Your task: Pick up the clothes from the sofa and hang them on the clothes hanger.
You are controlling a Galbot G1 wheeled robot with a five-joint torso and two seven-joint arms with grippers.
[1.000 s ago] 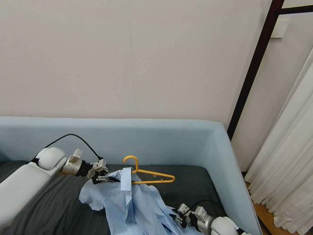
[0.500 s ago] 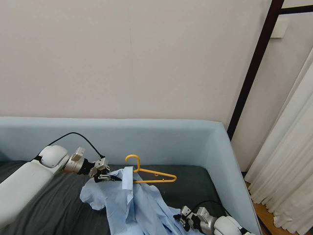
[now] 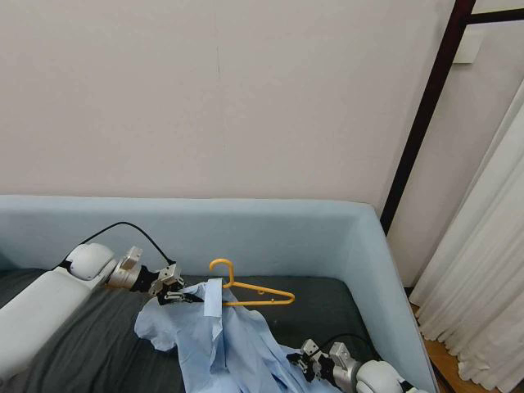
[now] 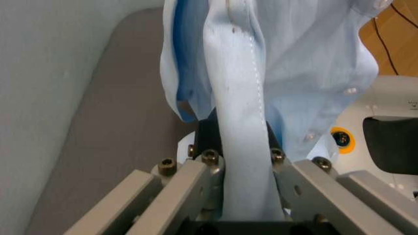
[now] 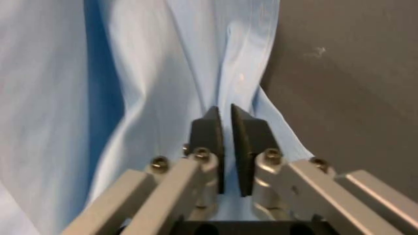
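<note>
Right tool has edged back up at the lower edge of the light blue shirt. Its pads are nearly together; pinching cloth or not, cannot tell. Left tool unchanged, clamped on a shirt band beside the yellow hanger. Judgement: shirt not yet lifted clear. It lies on the dark grey seat of the sofa, pale wall behind, white curtain at right.

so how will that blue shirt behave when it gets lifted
Probably floppy: the shirt lies crumpled, drooping from the left gripper. Likely light: the cloth looks thin. With the right gripper at its lower edge, it may sag between them.
</note>
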